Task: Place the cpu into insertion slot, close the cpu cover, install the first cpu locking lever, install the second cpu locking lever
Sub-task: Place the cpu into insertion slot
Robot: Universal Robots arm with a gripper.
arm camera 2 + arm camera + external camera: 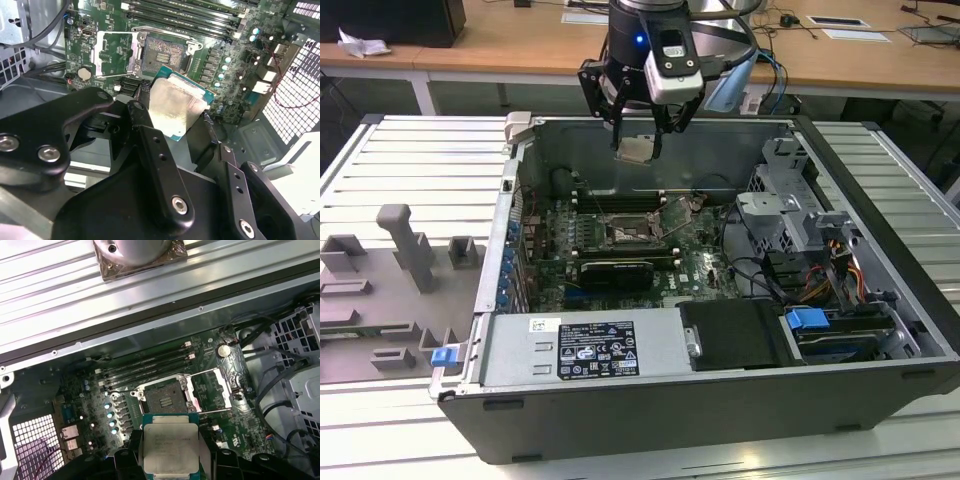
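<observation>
Silvery cpu sits clamped between the fingers, held high over the open case. Below them the slot is bare and the cover lies swung open, so I judge that seating, closing and locking are all left to do. Under the case runs a ribbed metal bench, with wooden benches beyond.

Black end effector with screw-studded fingers, a silver-grey wrist housing, a blue light and looping black cables.

The cpu partly off-frame (first wrist view).
</observation>
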